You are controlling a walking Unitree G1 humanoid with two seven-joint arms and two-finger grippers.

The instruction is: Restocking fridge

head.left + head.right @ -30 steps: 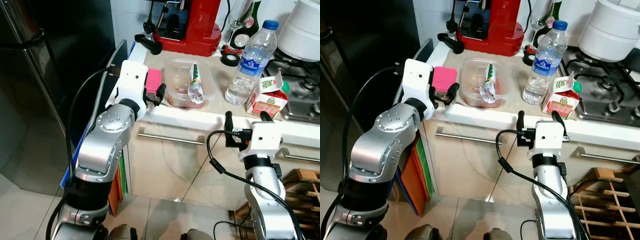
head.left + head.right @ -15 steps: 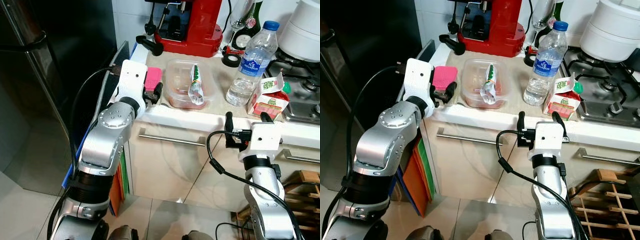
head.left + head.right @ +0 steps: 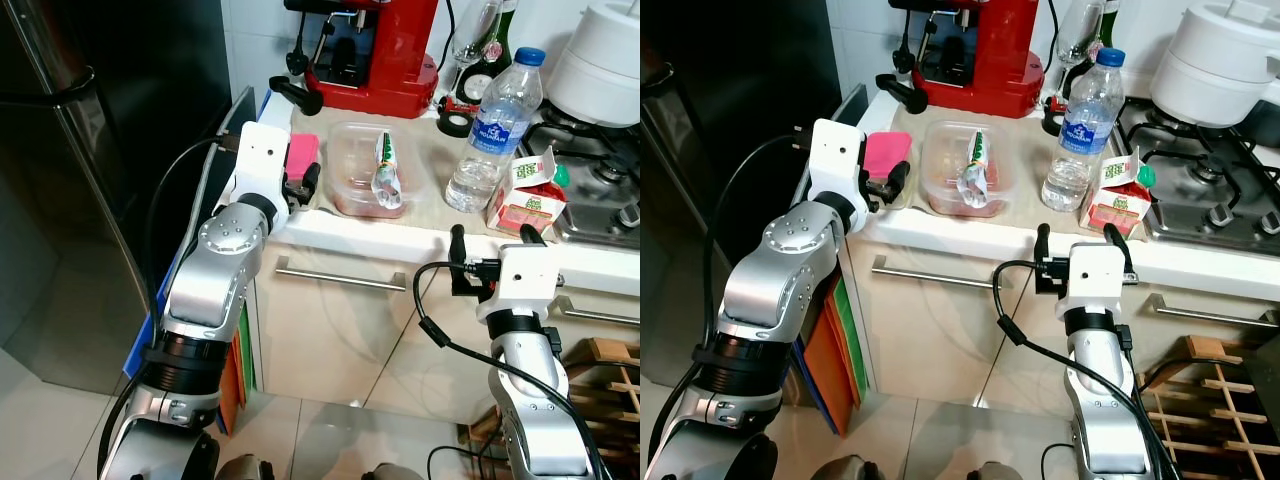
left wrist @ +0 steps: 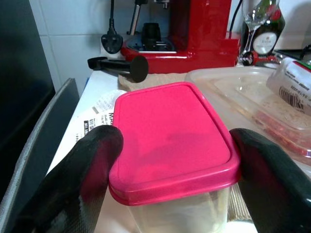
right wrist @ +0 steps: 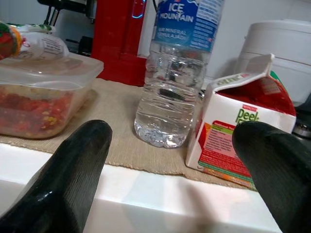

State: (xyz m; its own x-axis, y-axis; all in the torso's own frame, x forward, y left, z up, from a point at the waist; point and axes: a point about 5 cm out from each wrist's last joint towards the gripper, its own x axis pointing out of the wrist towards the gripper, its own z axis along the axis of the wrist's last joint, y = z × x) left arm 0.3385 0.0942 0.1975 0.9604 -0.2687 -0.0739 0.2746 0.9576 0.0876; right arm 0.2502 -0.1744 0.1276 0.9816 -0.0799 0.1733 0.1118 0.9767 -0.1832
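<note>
Pink-lidded tub (image 4: 172, 141) at counter edge (image 3: 370, 236), left fingers (image 4: 87, 170) flanking it

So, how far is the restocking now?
Nothing looks stocked yet. In hand: the left gripper brackets the pink-lidded container, fingers not clearly closed. Left: clear tub, water bottle and carton stand on the counter; right gripper open.

I see a red coffee machine (image 3: 375, 50) at the counter's back, wine glass (image 3: 478, 30) and dark bottle (image 3: 500, 50) beside it, white pot (image 3: 605, 60) farther along, black portafilter (image 3: 293, 94) in front.
</note>
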